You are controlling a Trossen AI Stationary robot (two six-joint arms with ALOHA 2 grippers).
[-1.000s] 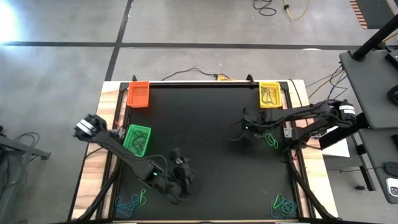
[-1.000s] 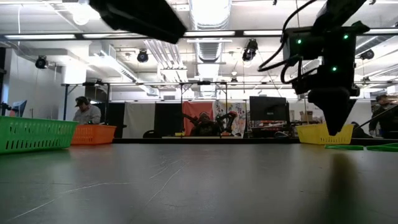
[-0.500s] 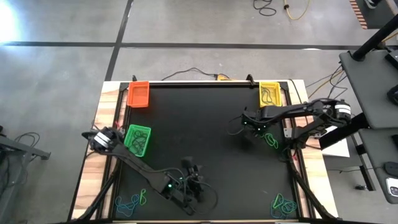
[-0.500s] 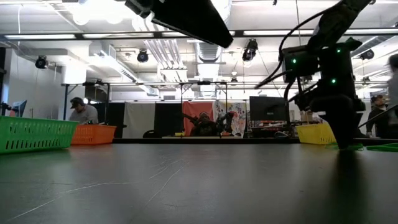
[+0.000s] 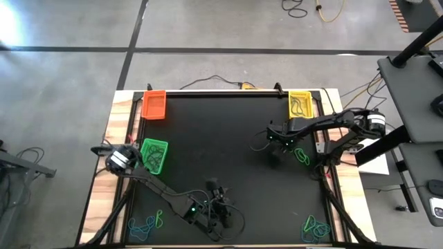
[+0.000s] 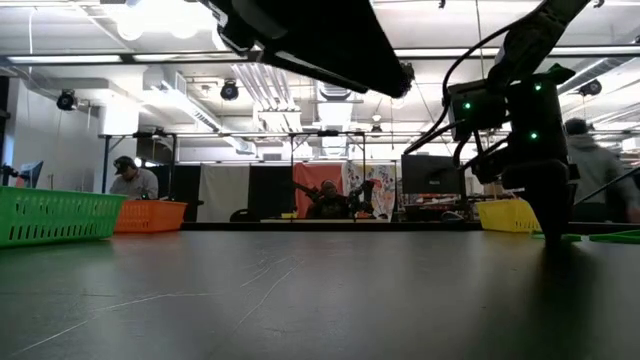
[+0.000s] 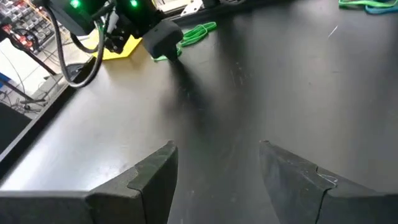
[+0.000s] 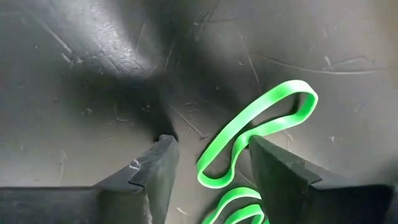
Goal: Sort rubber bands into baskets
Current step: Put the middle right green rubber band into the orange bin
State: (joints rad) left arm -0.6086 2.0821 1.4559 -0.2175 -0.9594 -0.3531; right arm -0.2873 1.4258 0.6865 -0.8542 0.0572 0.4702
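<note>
Three baskets stand on the black table: orange (image 5: 154, 105) at the far left, yellow (image 5: 300, 104) at the far right, green (image 5: 154, 154) at the left. My right gripper (image 8: 211, 149) points down, open, at the table's right. A bright green rubber band (image 8: 261, 130) lies flat on the table, one end between the fingers. More green bands (image 5: 301, 155) lie beside it. My left gripper (image 7: 217, 152) hovers open over bare table near the front edge (image 5: 220, 207), holding nothing. My right gripper comes from above, a finger on either side of the green band's nearer end (image 8: 214, 171). The band lies flat and slack on the table. Whether a finger (image 8: 270, 162) touches it, I cannot tell.
A blue and teal heap of bands (image 5: 147, 225) lies at the front left corner, a green and teal heap (image 5: 315, 227) at the front right. Dark bands lie in the yellow basket. People stand in the room behind the table (image 6: 135, 180).
My left gripper has gone toward the table's near edge and to the right, sinking a little. My right gripper has sunk toward the table at the green bands.
</note>
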